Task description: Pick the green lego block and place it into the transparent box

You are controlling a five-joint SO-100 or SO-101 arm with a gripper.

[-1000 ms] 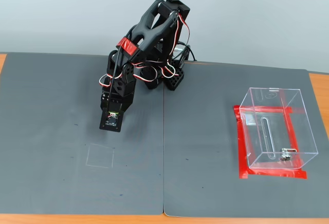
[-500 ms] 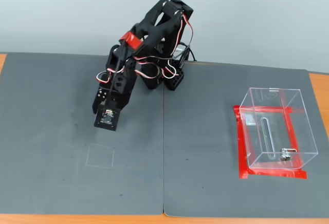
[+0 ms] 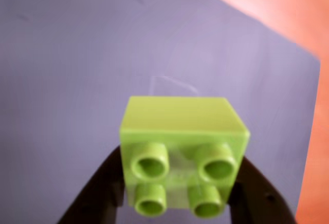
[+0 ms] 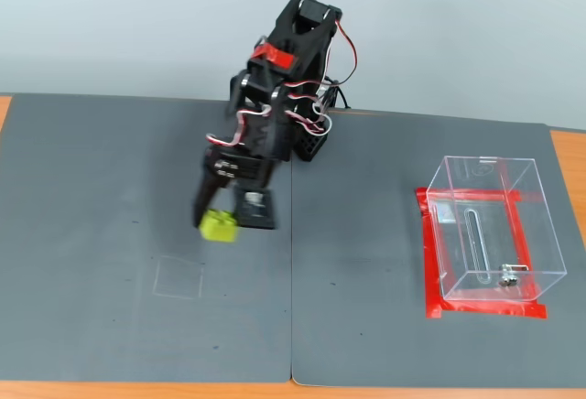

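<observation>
The green lego block (image 3: 182,152) is a lime square brick with four studs facing the wrist camera. It sits between the two black fingers (image 3: 100,188) of my gripper (image 3: 181,183), which is shut on it. In the fixed view the gripper (image 4: 218,222) holds the block (image 4: 219,225) above the grey mat, left of centre. The transparent box (image 4: 490,230) stands on the right side of the mat with red tape (image 4: 430,262) around its foot. The box looks empty apart from a small metal piece at its base.
Two dark grey mats (image 4: 110,188) cover the table, joined by a seam near the middle. A faint square outline (image 4: 179,278) is marked on the left mat below the gripper. The arm's base (image 4: 307,134) stands at the back. Orange table edge (image 3: 288,3) shows beyond the mat.
</observation>
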